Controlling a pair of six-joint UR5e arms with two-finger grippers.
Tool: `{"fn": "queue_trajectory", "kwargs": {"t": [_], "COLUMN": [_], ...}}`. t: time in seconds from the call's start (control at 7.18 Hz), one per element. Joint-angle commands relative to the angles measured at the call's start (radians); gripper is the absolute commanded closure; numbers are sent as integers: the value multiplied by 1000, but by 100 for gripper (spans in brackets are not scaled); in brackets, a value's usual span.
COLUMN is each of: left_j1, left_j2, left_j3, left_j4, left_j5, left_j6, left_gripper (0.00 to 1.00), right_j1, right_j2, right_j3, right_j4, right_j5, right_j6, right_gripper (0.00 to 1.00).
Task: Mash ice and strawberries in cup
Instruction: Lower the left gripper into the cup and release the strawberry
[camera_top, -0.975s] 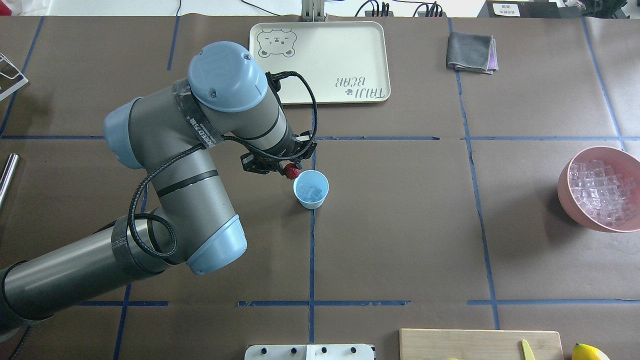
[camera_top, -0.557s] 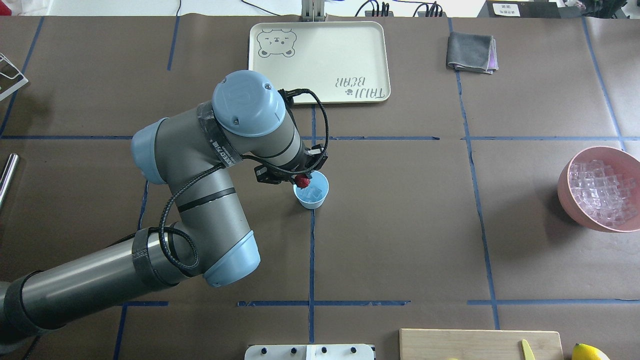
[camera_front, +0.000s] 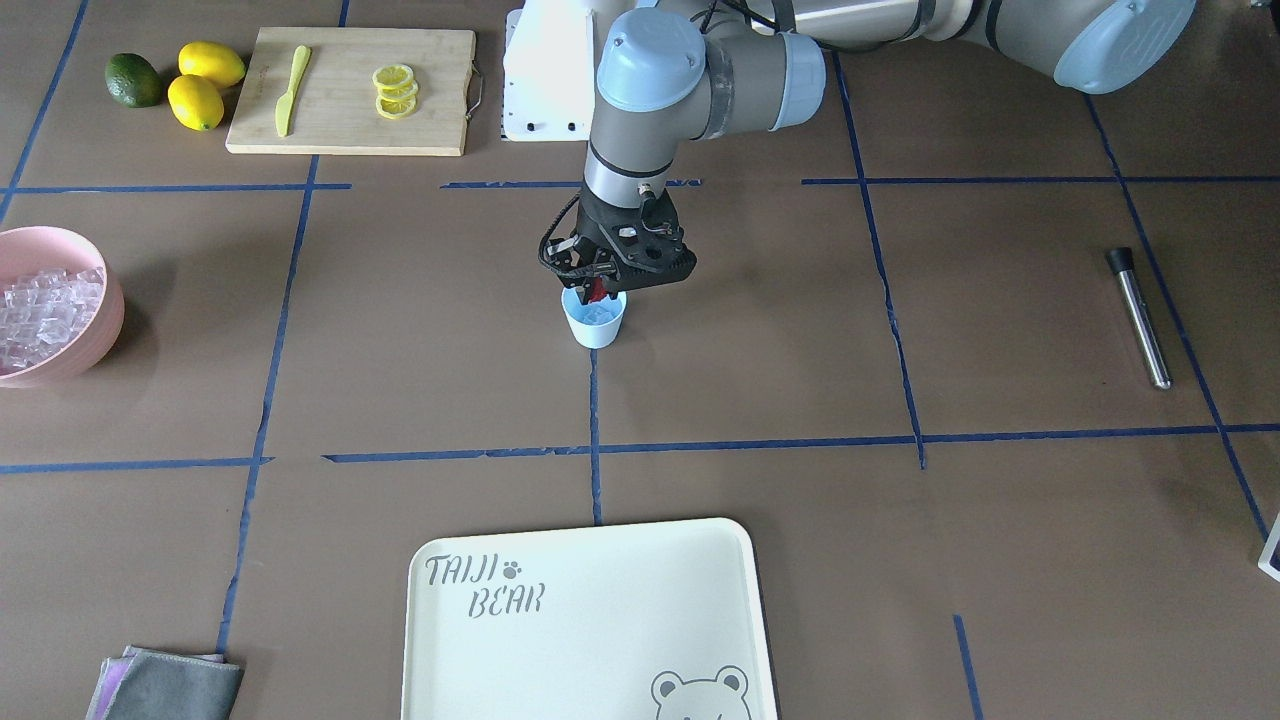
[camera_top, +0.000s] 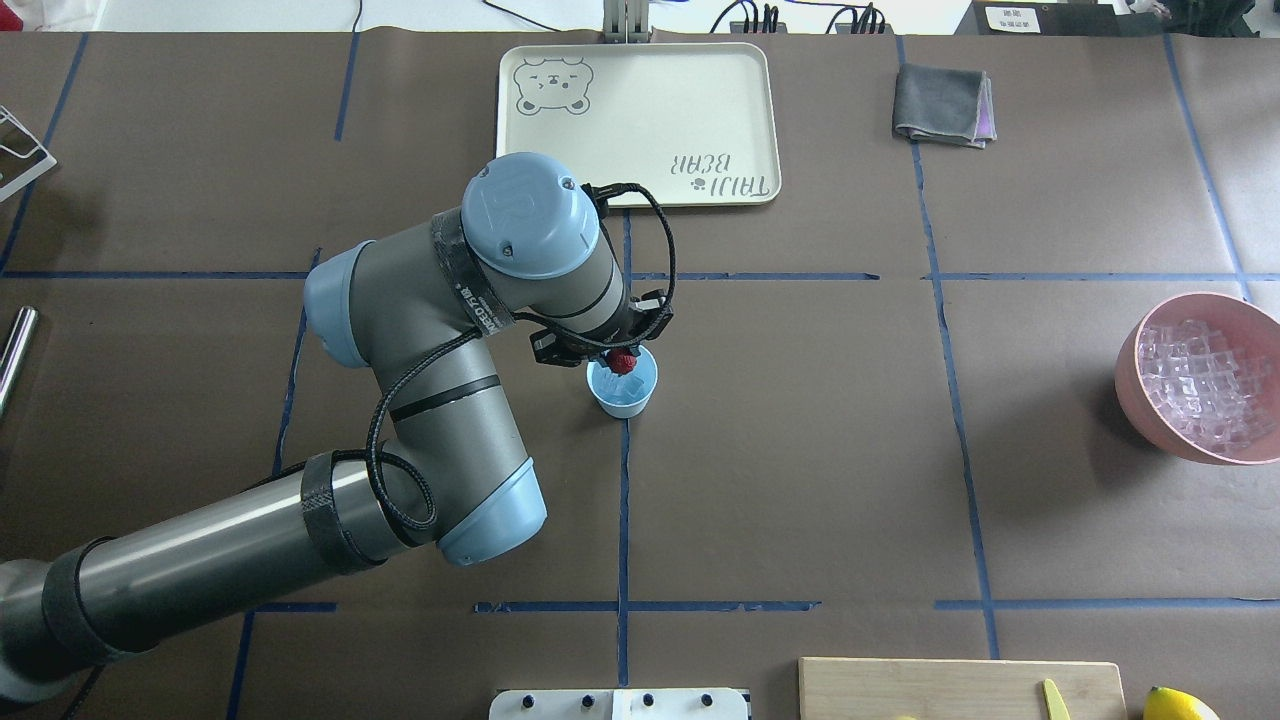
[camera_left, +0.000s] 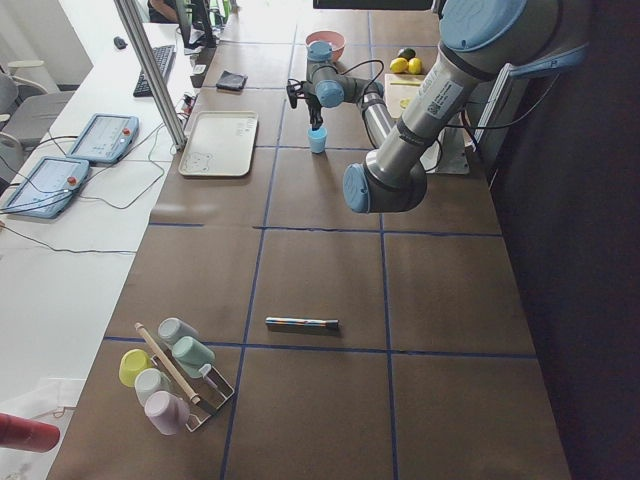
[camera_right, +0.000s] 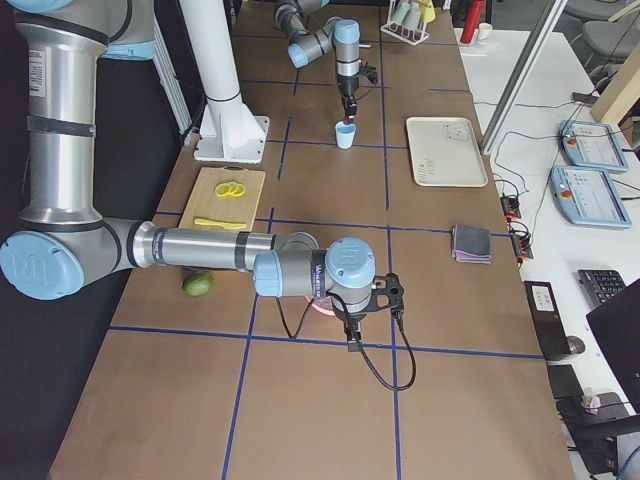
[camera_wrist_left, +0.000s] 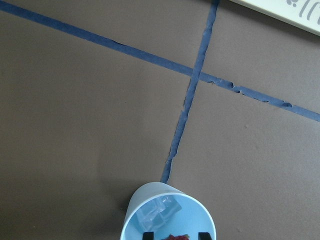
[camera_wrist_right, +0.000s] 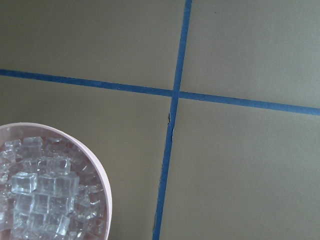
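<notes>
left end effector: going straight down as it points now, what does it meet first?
Probably the ice in the cup: the left end effector points down over the mouth, holding the strawberry, which would touch first. Depth is unclear.

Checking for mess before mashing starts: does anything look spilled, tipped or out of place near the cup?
Nothing stands out. The cup stands upright with ice inside, the left tool holds the strawberry over its mouth, and no stray cubes show on the table beside it.
</notes>
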Motion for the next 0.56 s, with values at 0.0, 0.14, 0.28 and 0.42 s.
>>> {"fn": "queue_trajectory", "kwargs": {"t": [0.0,0.14,0.28,0.42], "left_j1": [1,1,1,1], "left_j2": [6,7,9,9], "left_j3": [1,-12,-16,-27], "left_j4": [-4,-3,-3,-3], "left_j5": [-1,0,-1,0], "left_j6": [20,35,35,35], "left_gripper": [5,0,0,0], "right_j1": [0,0,0,0], "right_j2": [3,3,3,3], "right_j3": [0,0,0,0], "right_j4": [0,0,0,0], "right_j5": [0,0,2,9], "right_j6": [0,0,0,0], "right_gripper": [1,1,1,1]}}
